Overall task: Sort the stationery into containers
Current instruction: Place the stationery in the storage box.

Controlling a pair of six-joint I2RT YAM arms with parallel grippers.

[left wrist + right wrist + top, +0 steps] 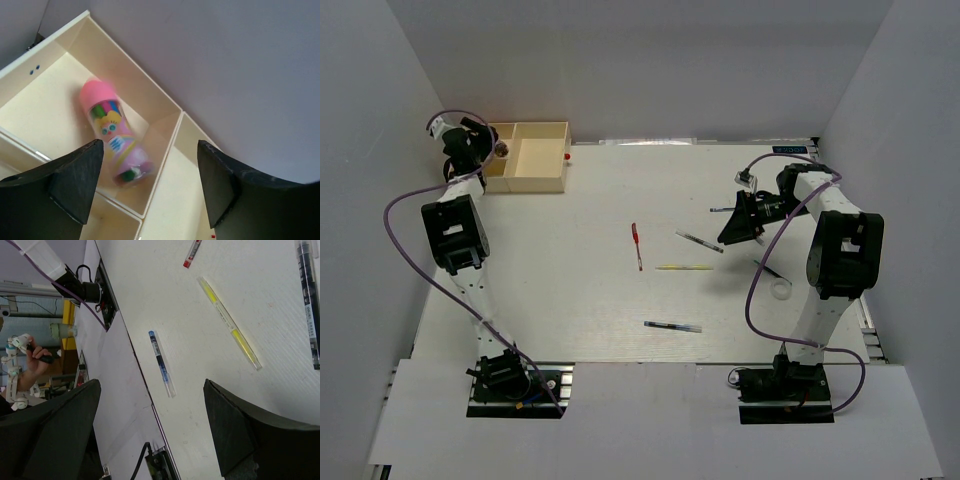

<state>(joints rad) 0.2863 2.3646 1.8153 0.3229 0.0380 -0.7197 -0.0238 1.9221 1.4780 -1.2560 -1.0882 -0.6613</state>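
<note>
The cream tray (165, 107) stands at the table's far left corner (535, 180). A pink cylinder (112, 135) with a cartoon face lies in one of its small compartments, blurred, free of any finger. My left gripper (150, 185) hangs open just above it, and from overhead the left gripper (490, 150) sits over the tray's left end. On the table lie a red pen (637, 245), a yellow-green pen (684, 267), a blue pen (672, 326), a dark pen (700, 241) and a whitish tape ring (780, 288). My right gripper (735, 225) is open and empty above the table, by the right end of the dark pen.
A second dark pen (768, 268) lies beside the tape ring under the right arm. A tiny red knob (567, 156) sticks out of the tray's right side. Grey walls close the table at the back and both sides.
</note>
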